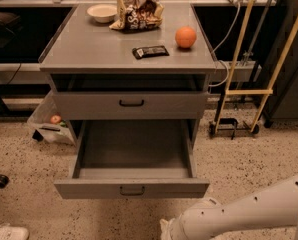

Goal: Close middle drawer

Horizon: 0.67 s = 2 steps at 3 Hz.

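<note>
The middle drawer is pulled far out of the grey cabinet, below a partly open drawer. Its shallow grey tray is empty, and its flat front carries a small dark bar handle. My white arm reaches in from the lower right, low over the floor in front of the drawer and to its right. The arm's end lies at the bottom edge just below the drawer front and does not touch it. The gripper itself is cut off by the bottom edge.
On the cabinet top lie a white bowl, a snack bag, a dark bar and an orange. A yellow-framed cart stands to the right. A plastic bin stands on the floor to the left.
</note>
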{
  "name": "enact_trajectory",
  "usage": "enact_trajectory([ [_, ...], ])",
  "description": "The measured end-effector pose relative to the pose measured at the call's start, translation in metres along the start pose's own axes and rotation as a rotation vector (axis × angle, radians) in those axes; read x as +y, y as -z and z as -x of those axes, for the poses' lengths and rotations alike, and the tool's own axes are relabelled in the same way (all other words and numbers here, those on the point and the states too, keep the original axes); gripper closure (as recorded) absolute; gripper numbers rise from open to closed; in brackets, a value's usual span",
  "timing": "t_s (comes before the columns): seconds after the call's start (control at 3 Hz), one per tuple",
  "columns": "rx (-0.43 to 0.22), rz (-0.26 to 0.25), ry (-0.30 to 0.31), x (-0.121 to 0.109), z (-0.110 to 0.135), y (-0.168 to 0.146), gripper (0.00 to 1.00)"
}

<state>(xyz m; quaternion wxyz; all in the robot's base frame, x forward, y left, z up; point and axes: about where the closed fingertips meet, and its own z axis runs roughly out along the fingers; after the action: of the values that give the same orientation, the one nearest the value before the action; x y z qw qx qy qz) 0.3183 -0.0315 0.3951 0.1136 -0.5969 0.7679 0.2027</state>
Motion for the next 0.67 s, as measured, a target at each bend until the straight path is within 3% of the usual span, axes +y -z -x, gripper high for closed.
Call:
enact_trajectory([
  [0.33, -0.006, -0.015, 0.001, -0.029, 0.015, -0.019, 0.0],
  [0.67, -0.035, -0.087, -0.014, -0.081, 0.045, -0.029, 0.0],
])
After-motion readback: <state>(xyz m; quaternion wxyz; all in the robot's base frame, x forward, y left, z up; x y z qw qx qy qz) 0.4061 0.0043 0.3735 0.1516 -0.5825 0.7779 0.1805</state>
